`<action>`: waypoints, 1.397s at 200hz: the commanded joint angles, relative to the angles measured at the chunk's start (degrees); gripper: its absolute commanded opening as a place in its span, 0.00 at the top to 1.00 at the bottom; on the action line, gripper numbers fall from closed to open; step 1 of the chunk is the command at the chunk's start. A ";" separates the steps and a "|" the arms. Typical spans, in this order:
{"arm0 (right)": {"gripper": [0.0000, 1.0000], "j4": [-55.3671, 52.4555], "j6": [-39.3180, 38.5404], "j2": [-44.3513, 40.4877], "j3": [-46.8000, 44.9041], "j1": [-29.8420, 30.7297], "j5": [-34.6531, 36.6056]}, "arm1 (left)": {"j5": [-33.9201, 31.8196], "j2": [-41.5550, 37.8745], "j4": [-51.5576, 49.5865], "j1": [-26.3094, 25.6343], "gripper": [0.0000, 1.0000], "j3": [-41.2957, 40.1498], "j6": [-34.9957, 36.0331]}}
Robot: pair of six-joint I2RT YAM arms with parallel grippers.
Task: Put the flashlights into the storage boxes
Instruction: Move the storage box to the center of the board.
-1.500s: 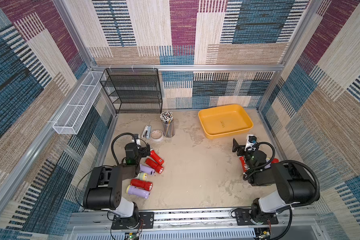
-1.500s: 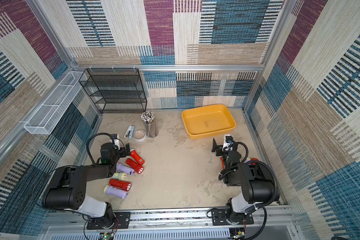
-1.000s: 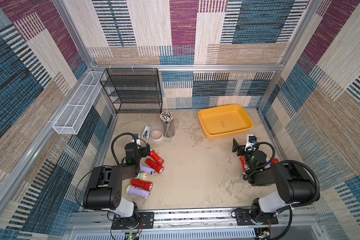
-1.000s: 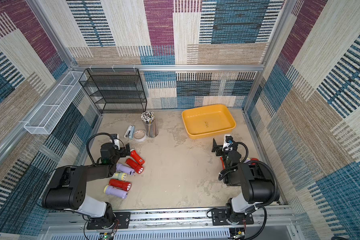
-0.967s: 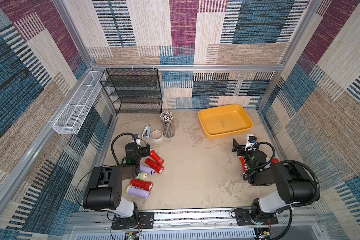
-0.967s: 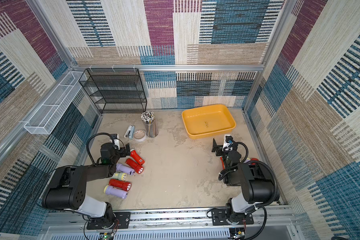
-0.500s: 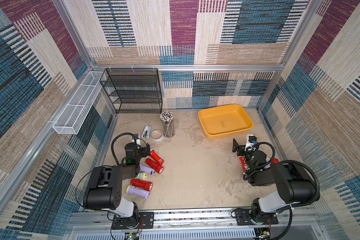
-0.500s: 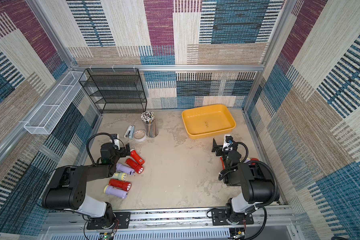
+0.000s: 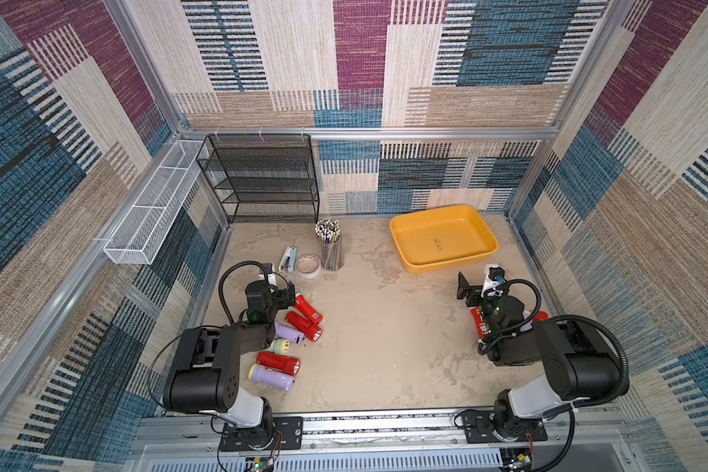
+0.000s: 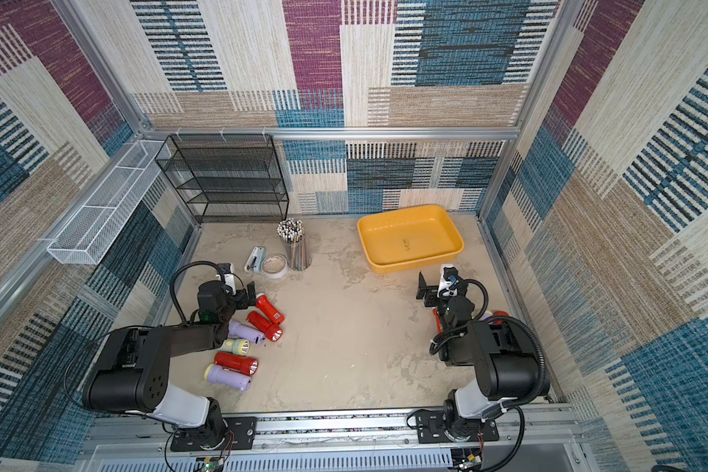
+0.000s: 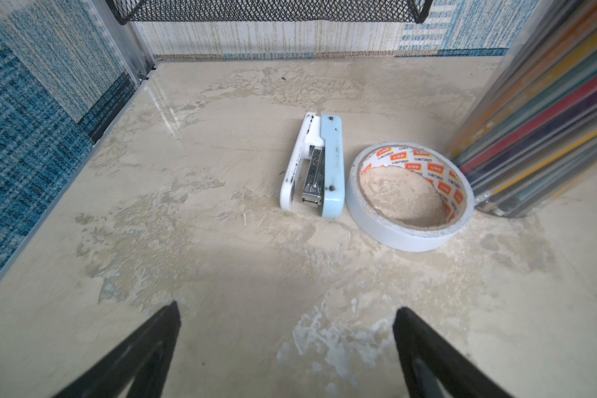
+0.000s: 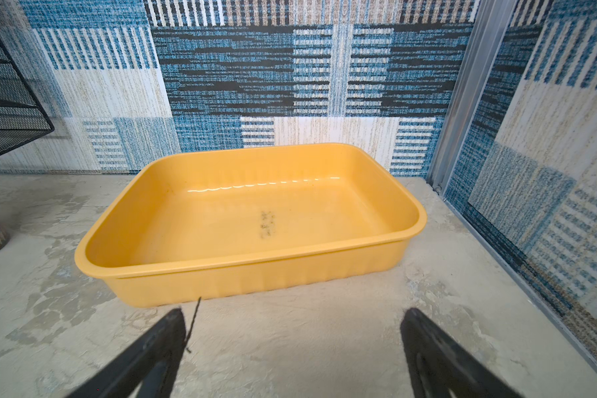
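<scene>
"On the desk, are any flashlights (image 9: 289,339) boxed yet?"

"None. The yellow storage box (image 9: 446,264) sits empty just beyond the right hand (image 9: 475,282). Six lie beside the left hand (image 9: 288,293), others under the right arm. Both hands gape, holding nothing."

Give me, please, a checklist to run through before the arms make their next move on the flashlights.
1. Left gripper open and empty: ok.
2. Right gripper open and empty: ok.
3. Shallow yellow-orange plastic tray upright, nothing inside: ok.
4. Left gripper lined up on a flashlight: not ok. It faces the white-and-blue stapler and white tape roll.
5. Six visible red, lavender and pale-green plastic flashlights lying loose beside the left arm: ok.
6. Number of flashlights under the right arm: cannot tell, mostly hidden.
</scene>
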 commanded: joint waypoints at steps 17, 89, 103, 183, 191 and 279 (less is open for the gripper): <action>0.00 -0.77 0.06 -0.77 0.65 0.01 -1.17 | 1.72 -0.05 1.00 0.50 0.01 0.41 -0.80; 0.00 -48.22 6.77 -2.53 28.44 0.98 3.66 | 1.90 -0.19 1.00 0.58 0.01 0.35 -0.78; 0.00 -48.26 9.01 -3.60 28.98 1.37 7.00 | 2.24 -0.19 0.85 0.54 0.00 0.37 -0.56; 0.00 -57.20 13.47 -5.01 32.13 1.33 -3.12 | 2.58 -13.79 -17.06 -0.84 0.01 4.66 -0.59; 0.01 -57.89 13.91 -4.79 32.46 1.34 -3.15 | 2.68 -16.19 -18.54 -1.46 0.01 5.02 -2.04; 0.00 -60.15 17.84 -5.38 32.82 1.52 -2.79 | 4.64 -15.33 -28.58 -24.74 0.01 14.91 -21.01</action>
